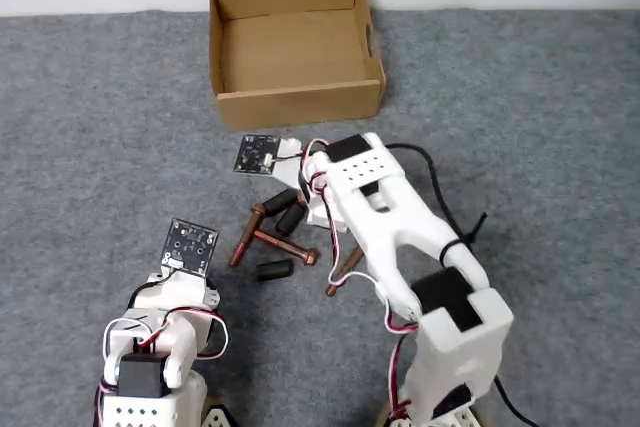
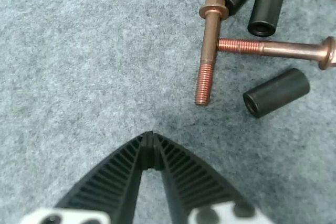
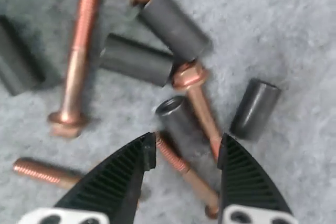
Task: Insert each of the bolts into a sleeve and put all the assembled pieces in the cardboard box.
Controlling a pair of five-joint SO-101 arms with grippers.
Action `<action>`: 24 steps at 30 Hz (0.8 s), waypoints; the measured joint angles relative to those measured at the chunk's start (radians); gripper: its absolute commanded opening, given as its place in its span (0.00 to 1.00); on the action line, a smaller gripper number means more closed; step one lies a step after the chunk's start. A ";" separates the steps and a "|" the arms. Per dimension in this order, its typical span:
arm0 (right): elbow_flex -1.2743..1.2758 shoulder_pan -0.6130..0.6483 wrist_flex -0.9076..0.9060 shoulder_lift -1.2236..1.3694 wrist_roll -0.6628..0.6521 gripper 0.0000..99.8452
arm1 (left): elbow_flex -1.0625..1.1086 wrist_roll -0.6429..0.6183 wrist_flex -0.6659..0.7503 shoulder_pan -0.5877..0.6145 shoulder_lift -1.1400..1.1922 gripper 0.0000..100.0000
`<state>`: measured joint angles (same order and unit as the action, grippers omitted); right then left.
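High view: the cardboard box [image 1: 297,95] sat at the far side of the worktop [image 1: 100,147] w/ no pieces in it. The heap [image 1: 280,232] of bolts and sleeves lay nearer the arms, well apart from the box. The right arm [image 1: 385,212] reached over the heap; the left arm [image 1: 160,352] sat off to its side.

Left wrist view: the left tool [image 2: 152,141] had its fingers pressed together on nothing, above bare felt. A copper bolt [image 2: 209,51] lay near, a 2nd bolt [image 2: 273,49] crosswise w/ its threaded tip touching the first, and a loose sleeve [image 2: 276,92] just beside.

Right wrist view: the right tool [image 3: 187,148] had its fingers apart over the heap. A short sleeve [image 3: 175,115] and a flanged bolt [image 3: 201,103] lay roughly between them, w/ a lone sleeve [image 3: 255,109] to one side.

Step, as I judged it: first pick, nothing assembled yet. Next move prob. called for the right tool to drop and close on one piece only, which looked tricky in that clutter. The left tool would then need to spread for the mating part.
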<state>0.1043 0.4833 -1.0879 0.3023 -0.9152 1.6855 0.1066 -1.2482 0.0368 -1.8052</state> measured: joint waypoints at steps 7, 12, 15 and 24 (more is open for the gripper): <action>-0.141 0.000 0.000 0.176 0.000 0.19 | 0.000 0.000 0.000 0.000 0.000 0.01; -0.250 -0.002 -0.084 0.264 0.015 0.18 | 0.000 0.000 0.000 0.000 0.000 0.01; -0.308 -0.002 -0.132 0.301 0.063 0.11 | 0.000 0.000 0.000 0.000 0.000 0.01; -0.385 -0.009 -0.187 0.327 0.092 0.01 | 0.000 0.000 0.000 0.000 0.000 0.01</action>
<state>-0.2808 0.4741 -1.2750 0.6291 -0.8232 1.6855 0.1066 -1.2482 0.0368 -1.8052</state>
